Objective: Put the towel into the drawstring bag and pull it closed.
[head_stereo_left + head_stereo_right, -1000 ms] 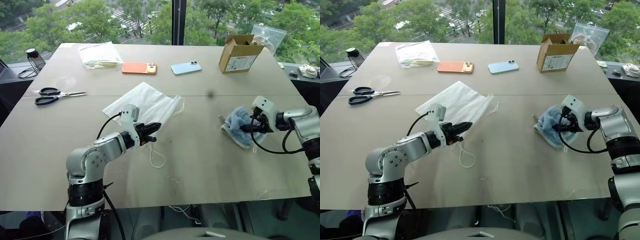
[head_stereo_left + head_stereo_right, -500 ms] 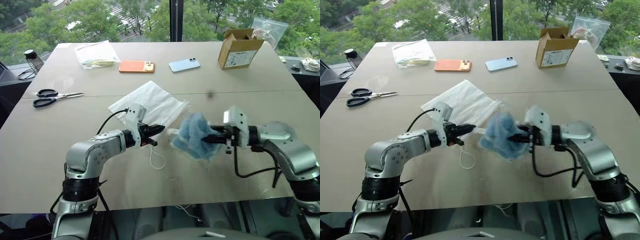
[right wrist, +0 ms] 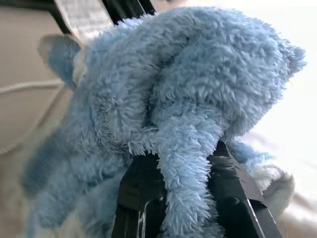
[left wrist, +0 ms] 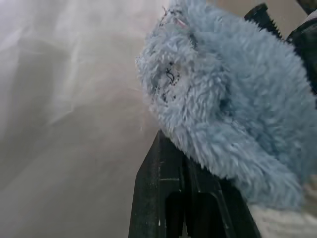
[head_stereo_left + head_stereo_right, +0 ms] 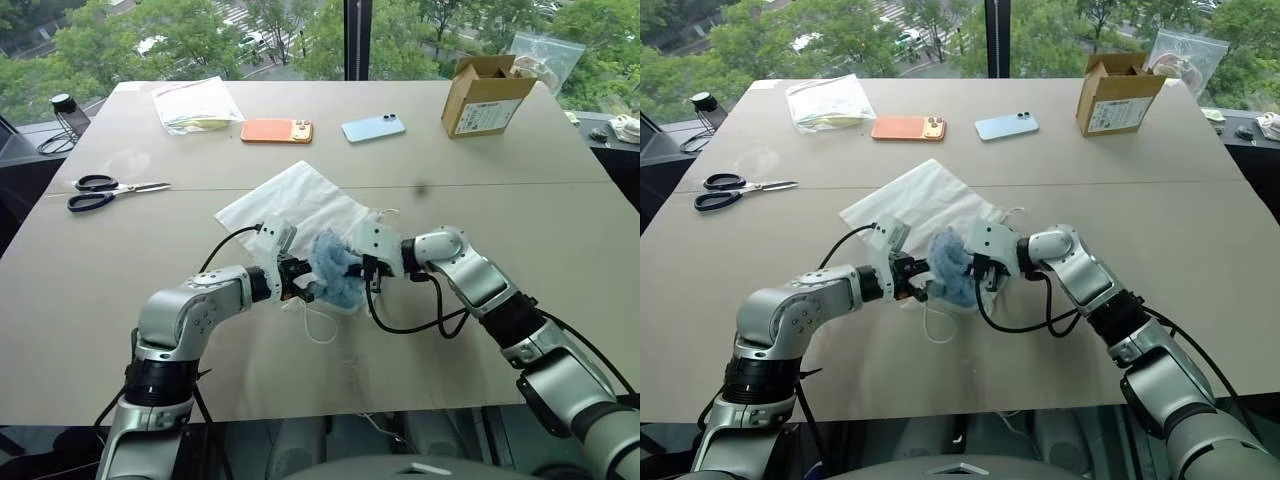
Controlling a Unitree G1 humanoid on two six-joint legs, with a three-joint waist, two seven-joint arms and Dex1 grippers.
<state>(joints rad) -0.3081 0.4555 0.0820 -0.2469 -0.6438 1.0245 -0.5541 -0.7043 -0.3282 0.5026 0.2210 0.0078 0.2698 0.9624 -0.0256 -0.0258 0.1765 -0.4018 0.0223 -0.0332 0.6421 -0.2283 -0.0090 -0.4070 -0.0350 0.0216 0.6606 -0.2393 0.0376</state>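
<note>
Towel (image 5: 331, 270) carried left, right pincer (image 5: 357, 268) meeting left pincer (image 5: 300, 291) at drawstring bag (image 5: 290, 200) edge

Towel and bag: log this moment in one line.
towel: held in right gripper, at bag mouth | drawstring bag: flat on table, mouth edge pinched by left gripper | not inserted

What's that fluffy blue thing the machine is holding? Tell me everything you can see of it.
It is the towel: a small light-blue terry cloth, soft and shaggy, with a whitish edge. It is bunched up, pinched in the right gripper, whose black fingers clamp a fold. It is at the near edge of the drawstring bag, against the left gripper.
</note>
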